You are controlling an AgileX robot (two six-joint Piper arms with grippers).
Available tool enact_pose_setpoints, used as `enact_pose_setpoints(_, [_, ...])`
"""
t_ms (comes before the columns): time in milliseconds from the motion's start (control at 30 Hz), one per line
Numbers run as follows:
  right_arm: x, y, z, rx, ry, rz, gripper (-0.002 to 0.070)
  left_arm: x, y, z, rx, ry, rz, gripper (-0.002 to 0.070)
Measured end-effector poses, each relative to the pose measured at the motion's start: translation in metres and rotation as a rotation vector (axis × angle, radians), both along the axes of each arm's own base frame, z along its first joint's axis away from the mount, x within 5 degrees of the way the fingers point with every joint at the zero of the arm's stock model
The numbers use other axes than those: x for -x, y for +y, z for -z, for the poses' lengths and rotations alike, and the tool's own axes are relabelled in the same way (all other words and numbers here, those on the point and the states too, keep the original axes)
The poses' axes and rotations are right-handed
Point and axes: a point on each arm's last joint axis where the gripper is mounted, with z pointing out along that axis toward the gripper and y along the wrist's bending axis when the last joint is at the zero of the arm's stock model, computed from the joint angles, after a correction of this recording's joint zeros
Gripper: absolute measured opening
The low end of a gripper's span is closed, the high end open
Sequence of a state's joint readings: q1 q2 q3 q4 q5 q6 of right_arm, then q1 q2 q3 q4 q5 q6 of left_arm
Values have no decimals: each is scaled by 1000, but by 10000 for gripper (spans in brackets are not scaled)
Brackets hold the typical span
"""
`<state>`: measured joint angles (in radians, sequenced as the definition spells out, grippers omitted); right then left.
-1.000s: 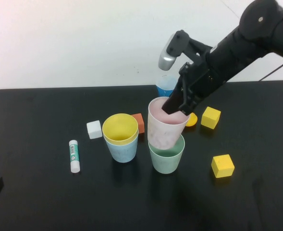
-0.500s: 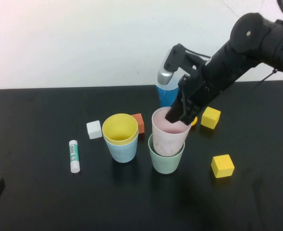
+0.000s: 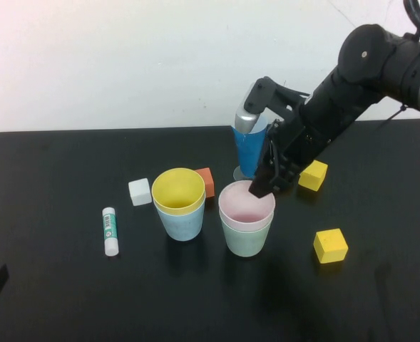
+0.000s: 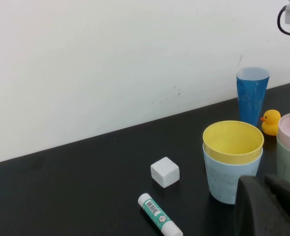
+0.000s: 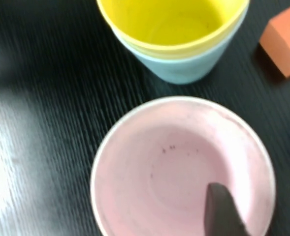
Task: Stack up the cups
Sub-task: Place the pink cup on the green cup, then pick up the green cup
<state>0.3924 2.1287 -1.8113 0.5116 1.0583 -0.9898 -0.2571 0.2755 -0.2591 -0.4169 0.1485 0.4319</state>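
Observation:
The pale pink cup (image 3: 245, 206) sits nested in the pale green cup (image 3: 247, 241) at the table's middle. The yellow cup (image 3: 178, 191) sits nested in the light blue cup (image 3: 182, 224) just to their left. My right gripper (image 3: 263, 189) is at the pink cup's far right rim. In the right wrist view (image 5: 263, 216) one finger is inside the pink cup (image 5: 169, 167) and the other outside, with gaps to the rim, so it is open. My left gripper (image 4: 265, 206) is shut and empty, high at the near left, apart from the cups.
A tall blue cone glass (image 3: 251, 149) stands just behind the pink cup, close to my right arm. An orange block (image 3: 207, 182), a white cube (image 3: 140, 191) and a glue stick (image 3: 110, 231) lie left. Two yellow cubes (image 3: 313, 174) (image 3: 330, 245) lie right. A small duck (image 4: 270, 122) sits by the glass.
The pink cup went from tilted and held above the green cup down to fully nested in it. My right gripper lowered with it and now stands loose at the rim.

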Motion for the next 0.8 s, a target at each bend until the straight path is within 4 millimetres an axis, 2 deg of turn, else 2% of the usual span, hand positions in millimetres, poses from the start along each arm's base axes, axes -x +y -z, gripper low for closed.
enact_pose_setpoints(200, [-3,-3,7,53,-11,-9,338,0,0,0,0,0,0,2])
enact_pose_setpoints(467, [-8,0,39,68,66,11,335,0,0,0,0,0,0,2])
enact_pose_setpoints(533, [-8,1,42,64,77,19,295,0,0,0,0,0,0,2])
enact_pose_setpoints(633, [-9,1,40,56,82,20,135,0,0,0,0,0,0,2])
enact_pose_setpoints(700, [-10,3,35,48,83,28,66,0,0,0,0,0,0,2])
enact_pose_setpoints(800, [-13,6,20,9,79,41,45,0,0,0,0,0,0,1])
